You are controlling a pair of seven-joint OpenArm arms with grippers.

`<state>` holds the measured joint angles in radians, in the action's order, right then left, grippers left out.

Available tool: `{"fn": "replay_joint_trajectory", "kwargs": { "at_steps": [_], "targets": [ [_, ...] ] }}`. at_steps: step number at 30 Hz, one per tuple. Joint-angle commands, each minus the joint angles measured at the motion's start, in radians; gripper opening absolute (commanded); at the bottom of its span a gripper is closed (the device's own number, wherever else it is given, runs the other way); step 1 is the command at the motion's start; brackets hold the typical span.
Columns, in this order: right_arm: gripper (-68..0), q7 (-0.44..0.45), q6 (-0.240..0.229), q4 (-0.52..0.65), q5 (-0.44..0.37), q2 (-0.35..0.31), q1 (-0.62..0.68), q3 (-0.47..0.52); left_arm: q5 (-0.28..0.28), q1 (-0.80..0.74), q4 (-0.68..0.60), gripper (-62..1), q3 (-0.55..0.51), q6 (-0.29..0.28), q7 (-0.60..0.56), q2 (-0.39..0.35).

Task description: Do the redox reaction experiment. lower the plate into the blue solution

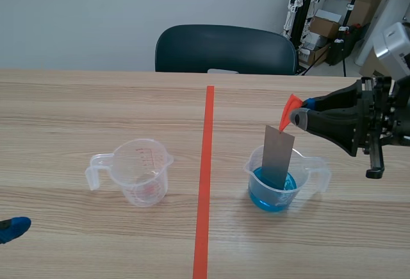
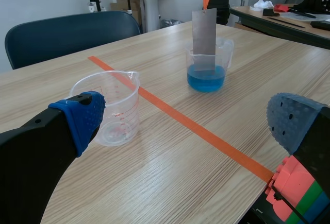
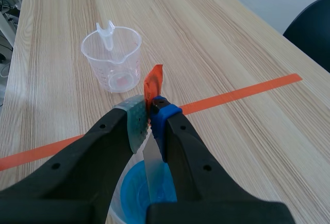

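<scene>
Lowering step: the right tool point(image 1: 296, 117), clamped on the orange strip holding the flat grey metal plate point(image 1: 277, 157), should next sink it straight into the blue solution point(image 1: 269, 197) in the clear plastic jug point(image 1: 307, 164).

Room light was bright, even and diffuse. Table point(image 1: 96, 112) was lit uniformly, with a mild sheen toward 12 o'clock in left wrist view. Faint soft shadows hugged bases of empty cup point(image 1: 142, 171) and blue-solution cup point(image 1: 275, 192). Plate point(image 1: 277, 157) looked matte grey.
</scene>
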<state>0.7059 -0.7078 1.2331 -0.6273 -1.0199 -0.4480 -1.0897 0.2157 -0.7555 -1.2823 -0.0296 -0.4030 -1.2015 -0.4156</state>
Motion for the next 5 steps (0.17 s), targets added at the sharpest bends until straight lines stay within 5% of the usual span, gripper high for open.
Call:
{"fn": "replay_joint_trajectory", "kwargs": {
  "at_steps": [1, 5],
  "targets": [
    [-67.3, 0.015, -0.003, 0.010, -0.008, -0.008, -0.011, 0.002, -0.013, -0.006, -0.019, 1.4, -0.005, 0.001, -0.014, 0.007],
    [-67.3, 0.014, -0.003, 0.010, -0.008, -0.008, -0.011, 0.002, -0.013, -0.006, -0.019, 1.4, -0.005, 0.001, -0.014, 0.007]
  ]
}}
